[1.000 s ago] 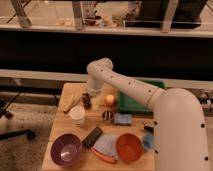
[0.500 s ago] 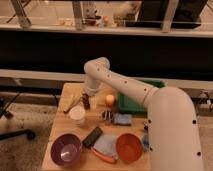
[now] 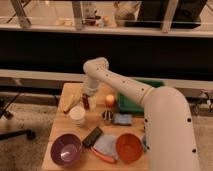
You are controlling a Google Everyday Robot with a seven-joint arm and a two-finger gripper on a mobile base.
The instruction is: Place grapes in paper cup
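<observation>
the gripper (image 3: pixel 87 98) hung at the end of the white arm (image 3: pixel 125 87) over the far left part of the wooden tabletop (image 3: pixel 59 125). it pointed down with its fingers spread apart. the grapes (image 3: pixel 85 105), a small dark red bunch, lay on the tabletop right beneath it. whether the fingers touched them could not be told. the paper cup (image 3: pixel 77 116) stood upright just nearer the camera than the grapes, a little toward the left edge as seen, close to them but apart.

a pale yellowish thing (image 3: pixel 70 104) lay aslant between the grapes and that left edge. to the other side of the grapes sat an orange fruit (image 3: pixel 110 100), and past it a green tray (image 3: pixel 131 102) near the far right corner, partly hidden by the arm. a small dark cup (image 3: pixel 106 116) and a blue-grey sponge (image 3: pixel 122 119) sat side by side at the middle of the tabletop.

along the near edge a purple bowl (image 3: pixel 66 149) stood at the left corner and an orange bowl (image 3: pixel 129 147) further right. a black block (image 3: pixel 92 136) and a blue cloth (image 3: pixel 106 144) lay between them. bare wood showed to the left of the paper cup and between it and the purple bowl.
</observation>
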